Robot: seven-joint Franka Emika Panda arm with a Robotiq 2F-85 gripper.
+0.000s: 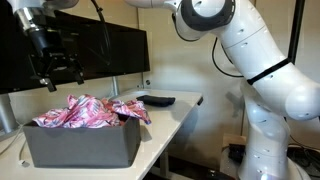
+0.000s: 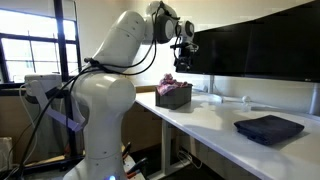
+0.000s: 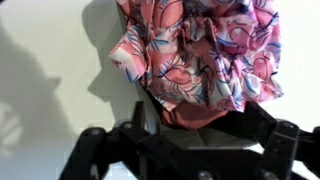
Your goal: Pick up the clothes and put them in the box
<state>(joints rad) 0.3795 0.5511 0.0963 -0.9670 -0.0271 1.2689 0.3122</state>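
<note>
Pink patterned clothes (image 1: pixel 90 110) lie heaped in a dark grey box (image 1: pixel 80 145) at the near end of the white table, with part hanging over the box's rim. My gripper (image 1: pixel 58 72) hangs open and empty a little above the heap, not touching it. In an exterior view the gripper (image 2: pixel 183 62) is above the box (image 2: pixel 176 98) and clothes (image 2: pixel 171 84). In the wrist view the clothes (image 3: pixel 200 50) fill the top, and my spread fingers (image 3: pixel 185 150) frame the box's edge (image 3: pixel 190 128) below.
A dark folded cloth (image 1: pixel 156 100) lies flat on the white table (image 1: pixel 170 118), apart from the box; it also shows in an exterior view (image 2: pixel 268 128). Black monitors (image 1: pixel 95 55) stand along the back of the table. The table's edges are near the box.
</note>
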